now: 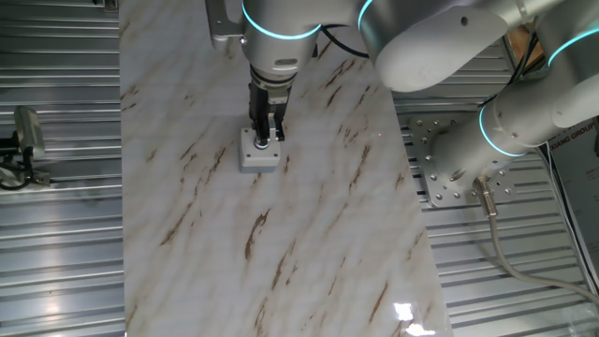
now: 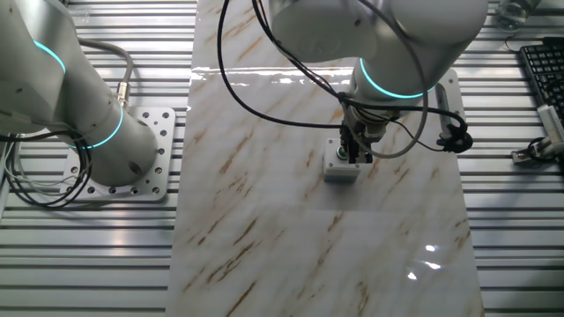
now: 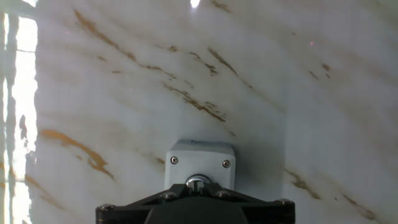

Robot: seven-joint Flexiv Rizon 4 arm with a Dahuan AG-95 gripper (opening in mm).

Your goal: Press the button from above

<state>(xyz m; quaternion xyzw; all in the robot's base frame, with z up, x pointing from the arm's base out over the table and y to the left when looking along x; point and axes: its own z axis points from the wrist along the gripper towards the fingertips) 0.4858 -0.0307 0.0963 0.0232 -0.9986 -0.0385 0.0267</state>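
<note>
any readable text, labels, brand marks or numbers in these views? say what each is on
Partly readable: white letters on the dark panel at the right edge of one fixed view, roughly "...ANG GROUP", cut off and blurred.
Keyboard keys: too small to read.
Grey box, button, gripper, marble table: no text visible.

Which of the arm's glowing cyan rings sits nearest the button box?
The wrist ring directly above the gripper and grey box; the others glow on joints off to the side.
</note>
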